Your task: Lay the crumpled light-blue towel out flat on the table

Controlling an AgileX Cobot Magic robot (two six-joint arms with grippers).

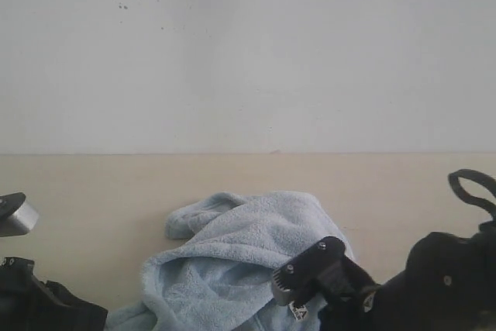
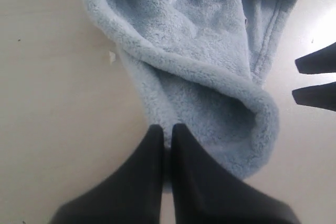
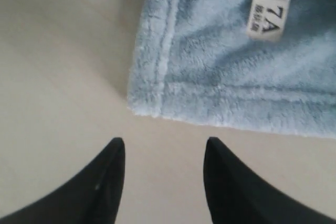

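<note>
Taking in the table, pale and running wide around the towel, itself heaped in rolled folds and nowhere near flat. Setting up, by the look of it, the right gripper's grasp of the spreading job. Hovering the right gripper just short of the towel's corner, jaws partly open and holding nothing. Pressing the left gripper fully closed against a rolled edge of the towel, though it is impossible to tell whether any cloth is being pinched. Calling next, most likely, for easing the right fingers onto that corner, closing on it, then drawing the towel's ends apart. Revealing most clearly in the right wrist view the stitched hem and small white label. Showing the whole heap only in the exterior view.
</note>
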